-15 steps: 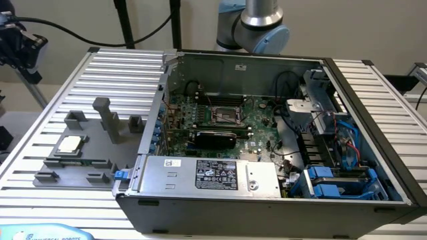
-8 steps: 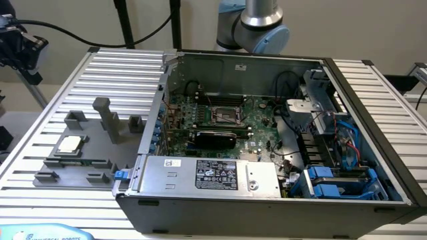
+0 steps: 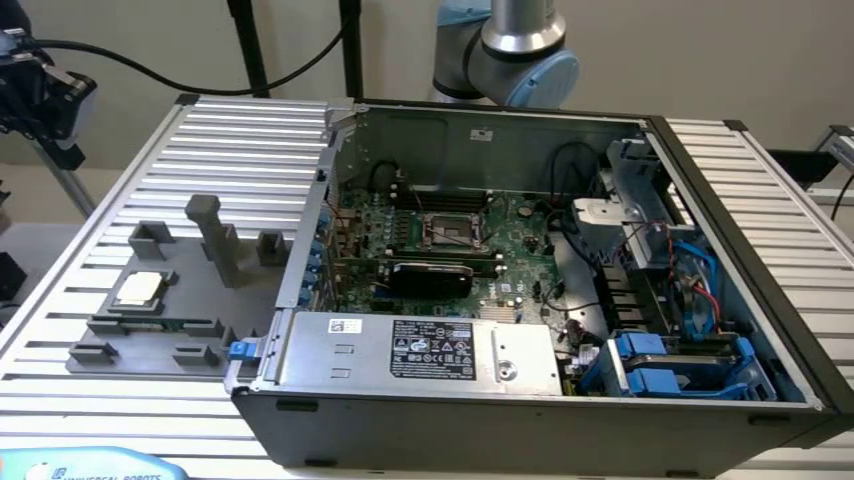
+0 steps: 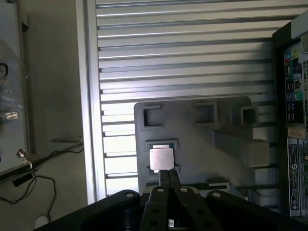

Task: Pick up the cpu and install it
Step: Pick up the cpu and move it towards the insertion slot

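As viewed from beside the bench, entries run from the tool outward.

1. Gripper (image 4: 168, 173): two slim black fingers (image 4: 164, 179) drawn together with no visible gap and nothing between them. It hangs above the work, with the tips pointed down toward the fixture plate.

2. Cpu (image 4: 161, 159): a small flat square with a silvery top. It lies flat in a shallow square seat on the grey fixture plate (image 4: 192, 125). In the wrist view the fingertips line up over its nearer edge, but the chip looks well below them and untouched.

3. Fixture plate: carries raised blocks and a tall post (image 3: 227, 255). A narrow green memory stick (image 3: 150, 325) rests in a slot just beside the cpu's seat. The plate lies on the ribbed aluminium table (image 3: 240, 130), to the exterior view's left of the computer case.

4. Computer case (image 3: 534, 420): the side is off and the motherboard (image 3: 521, 250) is exposed. The socket (image 3: 447, 232) near the board's middle appears open and unfilled.

5. Progress, by my judgement: at the outset. The chip is not yet gripped, lifted or carried, and the socket has received nothing. The pick, the transfer to the case and the seating are all left to do.
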You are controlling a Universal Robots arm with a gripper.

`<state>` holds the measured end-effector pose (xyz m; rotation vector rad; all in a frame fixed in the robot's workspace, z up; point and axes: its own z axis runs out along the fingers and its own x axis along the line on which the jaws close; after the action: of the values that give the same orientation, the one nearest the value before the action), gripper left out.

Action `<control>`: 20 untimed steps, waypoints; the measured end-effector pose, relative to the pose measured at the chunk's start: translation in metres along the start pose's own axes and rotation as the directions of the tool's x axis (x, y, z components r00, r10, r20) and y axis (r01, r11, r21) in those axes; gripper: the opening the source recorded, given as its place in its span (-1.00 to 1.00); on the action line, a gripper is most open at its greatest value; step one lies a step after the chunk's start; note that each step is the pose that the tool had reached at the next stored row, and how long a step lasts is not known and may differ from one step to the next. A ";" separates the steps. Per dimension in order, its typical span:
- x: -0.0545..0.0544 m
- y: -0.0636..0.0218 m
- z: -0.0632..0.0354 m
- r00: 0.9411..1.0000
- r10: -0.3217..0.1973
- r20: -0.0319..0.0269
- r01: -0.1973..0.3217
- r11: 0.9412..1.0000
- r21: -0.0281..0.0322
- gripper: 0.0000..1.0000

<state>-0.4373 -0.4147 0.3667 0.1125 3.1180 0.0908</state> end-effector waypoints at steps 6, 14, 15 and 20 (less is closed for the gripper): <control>0.000 0.0000 0.0000 1.000 0.000 0.000 0.000 1.000 0.000 -0.65; 0.000 0.0000 0.0006 1.000 0.000 0.000 0.000 1.000 0.000 0.07; 0.000 -0.0001 0.0017 1.000 0.000 0.000 0.000 1.000 0.000 0.07; 0.000 -0.0010 0.0106 1.000 0.002 -0.001 -0.002 1.000 0.000 0.19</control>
<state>-0.4373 -0.4151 0.3560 0.1153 3.1195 0.0908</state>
